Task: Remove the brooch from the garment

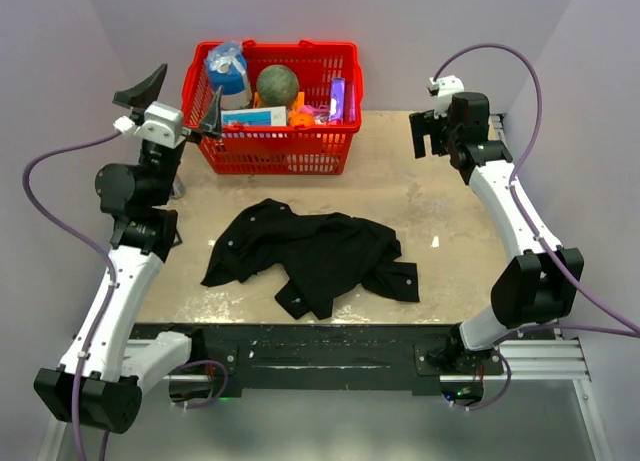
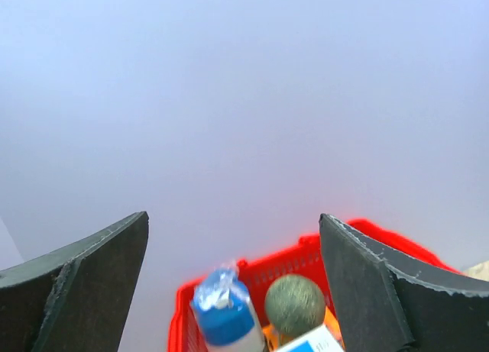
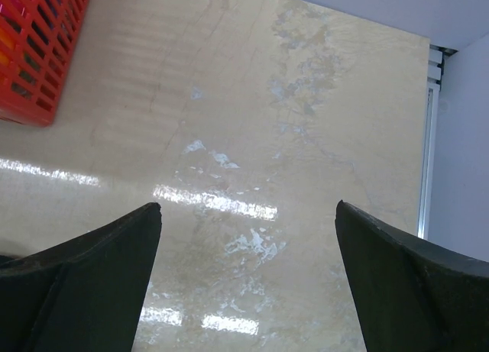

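I can't pick out the brooch on the crumpled shirt (image 1: 320, 246); the right wrist view cuts the basket (image 3: 30, 46) off at ten o'clock.

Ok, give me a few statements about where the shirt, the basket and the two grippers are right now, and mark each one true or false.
1. The black shirt lies crumpled on the table, nearer the arm bases than the red basket. True.
2. The left gripper is shut on the shirt. False: it is open, raised beside the basket, and holds nothing.
3. The right gripper is open over bare table, away from the shirt. True.
4. The red basket is empty. False: it holds a greenish ball, a blue-capped bottle and other items.
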Tool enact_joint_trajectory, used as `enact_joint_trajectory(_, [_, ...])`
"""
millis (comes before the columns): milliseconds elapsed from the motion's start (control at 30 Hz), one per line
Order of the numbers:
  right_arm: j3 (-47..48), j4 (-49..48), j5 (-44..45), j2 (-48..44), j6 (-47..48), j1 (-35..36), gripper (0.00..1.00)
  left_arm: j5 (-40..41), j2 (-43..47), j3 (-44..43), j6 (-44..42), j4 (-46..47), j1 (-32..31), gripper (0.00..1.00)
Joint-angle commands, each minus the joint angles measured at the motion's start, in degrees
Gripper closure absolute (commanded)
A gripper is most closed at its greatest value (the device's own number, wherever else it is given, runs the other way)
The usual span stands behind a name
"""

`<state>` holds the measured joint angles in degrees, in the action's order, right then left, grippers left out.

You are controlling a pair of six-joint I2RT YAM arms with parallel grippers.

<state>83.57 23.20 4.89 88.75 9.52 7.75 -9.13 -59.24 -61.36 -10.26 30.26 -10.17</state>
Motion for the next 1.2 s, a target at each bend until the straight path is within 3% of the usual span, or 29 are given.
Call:
enact_joint_trajectory(0, [1.3,-1.0,1.4,-1.4,-1.3,-0.1,0.01,-3.6,-4.3,3.5,-0.8,-8.1,0.0,0.04])
enact_joint_trajectory(233, [0.6,-0.2,0.1,-1.4,0.6,-0.1,0.01,-5.5,-4.0,5.1,-1.9,-12.1,-0.3,0.04])
enact_joint_trajectory(300, [0.8,3.1,-9.2,-1.6,4.6,0.0,0.01,-9.1,-4.5,5.2,-4.1,-18.8,-0.3,0.05])
enact_joint_trajectory(400, [-0.1,16.5,-27.1,-2.2,24.9,0.9,0.01,-16.0,-3.6,8.6,-14.3,-30.1,-0.3,0.07])
enact_joint_trajectory(433, [-3.1,18.4,-28.8,-2.4,31.6,3.5,0.01,-18.1,-3.3,9.7,-22.3,-35.2,-0.3,0.07])
enact_joint_trajectory(467, [-4.8,21.4,-29.1,-2.5,35.1,4.9,0.01,-21.6,-2.9,11.2,-26.8,-44.0,-0.3,0.09])
enact_joint_trajectory(567, [-11.7,23.8,-28.4,-2.7,46.6,9.4,0.01,-22.3,-3.2,13.4,-38.4,-55.7,-0.3,0.14])
enact_joint_trajectory(767, [-20.3,21.6,-25.7,-2.2,59.1,16.2,0.09,-20.6,-7.6,14.9,-48.6,-68.2,-0.4,0.23])
enact_joint_trajectory(933, [-23.2,21.2,-25.8,-2.1,65.8,20.3,0.10,-19.3,-10.9,16.7,-50.2,-70.5,-1.0,0.23])
enact_joint_trajectory(1167, [-28.9,10.6,-24.4,-2.0,65.6,24.5,0.12,-19.5,-13.7,21.8,-48.2,-62.7,-1.3,0.32])
